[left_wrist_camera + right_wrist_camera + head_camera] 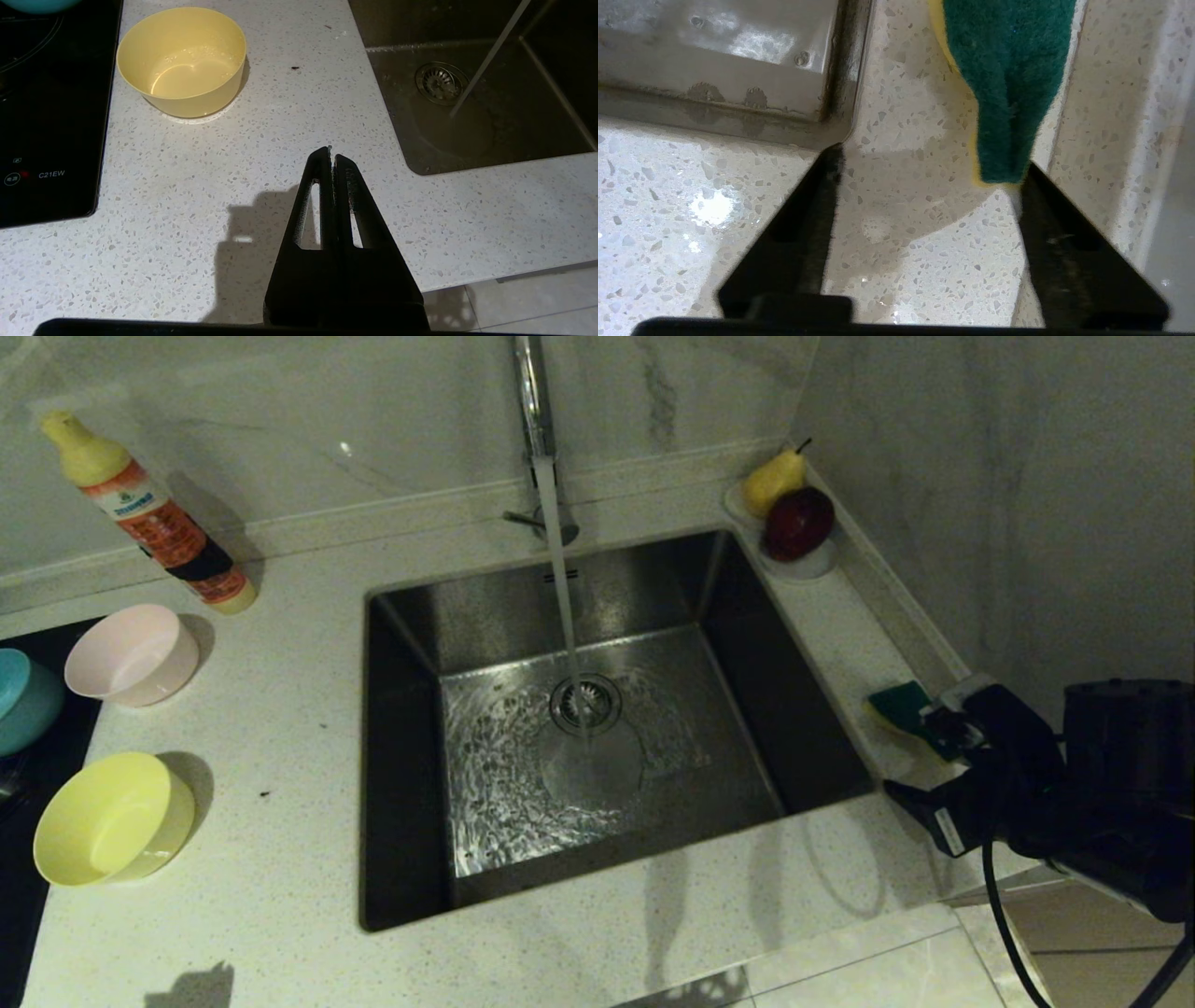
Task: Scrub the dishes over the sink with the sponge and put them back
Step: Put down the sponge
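Note:
The sponge (898,707), green side up (1008,79), lies on the counter strip right of the sink (411,784). My right gripper (922,763) stands open just before it (931,161). The sponge's near end touches one fingertip (1029,175), and nothing is between the jaws. Left of the sink stand the pale pink bowl (131,653), the yellow bowl (112,817) (182,60) and the light blue bowl (23,700), the last on the stove top. My left gripper (331,154) hangs shut and empty over the counter's front, out of the head view.
Water runs from the tap (532,401) onto the sink floor just in front of the drain strainer (585,703). A detergent bottle (149,518) stands at the back left. A white dish with a pear and an apple (794,518) sits in the back right corner. The black stove top (46,116) borders the left, a wall the right.

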